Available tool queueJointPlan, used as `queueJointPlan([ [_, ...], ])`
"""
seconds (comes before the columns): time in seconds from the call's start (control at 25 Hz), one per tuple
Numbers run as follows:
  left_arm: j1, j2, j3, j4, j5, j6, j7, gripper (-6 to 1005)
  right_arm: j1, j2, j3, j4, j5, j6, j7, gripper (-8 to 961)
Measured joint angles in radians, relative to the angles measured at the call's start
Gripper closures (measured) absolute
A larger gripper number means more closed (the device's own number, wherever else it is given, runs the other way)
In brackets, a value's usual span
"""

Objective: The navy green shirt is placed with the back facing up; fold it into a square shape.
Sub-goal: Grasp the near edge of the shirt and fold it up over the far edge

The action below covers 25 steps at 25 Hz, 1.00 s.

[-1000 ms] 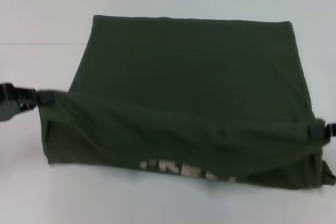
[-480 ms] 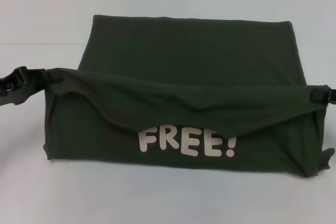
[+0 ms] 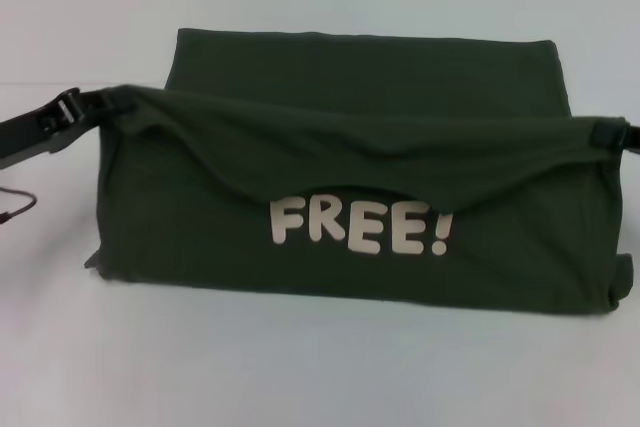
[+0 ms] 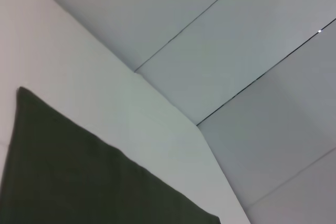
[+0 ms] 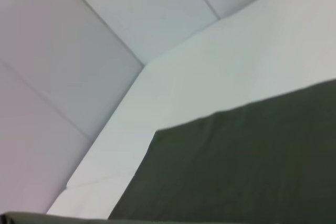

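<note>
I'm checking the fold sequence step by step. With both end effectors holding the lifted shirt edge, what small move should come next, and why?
Probably carry the raised edge farther toward the far hem, then lower it. The left end effector and right end effector hold the navy green shirt by its near edge, which sags mid-air between them over the "FREE!" lettering, short of the flat far half.

Right claw (image 3: 607, 134) cut off by frame edge; "FREE!" lettering (image 3: 360, 227) partly under fold.

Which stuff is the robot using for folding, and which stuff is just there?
Using for the job:
- shirt, its near edge lifted up
- left gripper, shut on one corner of that edge
- right gripper, shut on the other corner

Just there:
- white table
</note>
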Motion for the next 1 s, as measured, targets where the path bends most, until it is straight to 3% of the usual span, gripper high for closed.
queueJointPlan([
  [0.32,-0.050,-0.036,0.003,-0.001,-0.027,-0.105,0.072,980,0.035,0.010,-0.010,0.012,0.019,0.074,-0.023,890],
  [0.56,-0.053,-0.066,0.005,-0.003,-0.028,-0.181,0.108,979,0.041,0.033,-0.021,0.015,0.019,0.144,-0.026,890],
  [1.0,-0.053,-0.116,0.011,-0.004,-0.035,-0.267,0.168,980,0.042,0.057,-0.021,0.065,0.018,0.241,-0.027,891],
])
